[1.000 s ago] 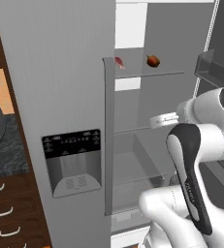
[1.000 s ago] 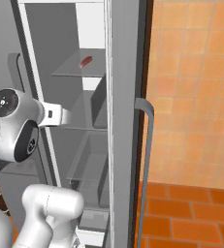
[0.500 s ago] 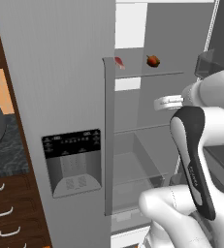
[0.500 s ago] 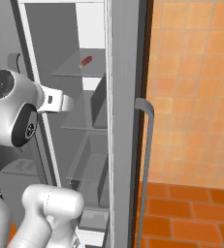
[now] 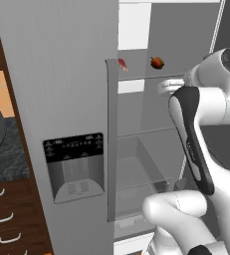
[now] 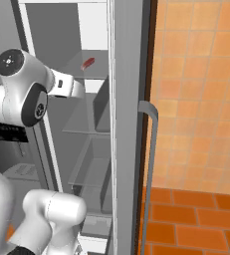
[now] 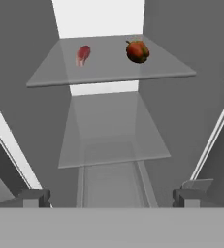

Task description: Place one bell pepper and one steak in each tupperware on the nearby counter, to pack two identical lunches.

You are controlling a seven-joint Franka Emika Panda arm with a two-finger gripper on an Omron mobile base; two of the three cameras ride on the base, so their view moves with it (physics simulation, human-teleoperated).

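The fingers stand spread wide and hold nothing, aimed into the open fridge from its mouth. The steak and the bell pepper both lie on the top glass shelf, above and farther in than the fingers. The steak is toward the shelf's left edge with its long axis running front to back; the pepper sits well apart from it, nearer the right edge. In the left base view the same pair shows at the shelf's height, steak beside the door edge, pepper just ahead of the hand. Bare glass surrounds both, so reaching either calls for rising and pushing forward, with the side walls and the shelf's front lip as the only limits
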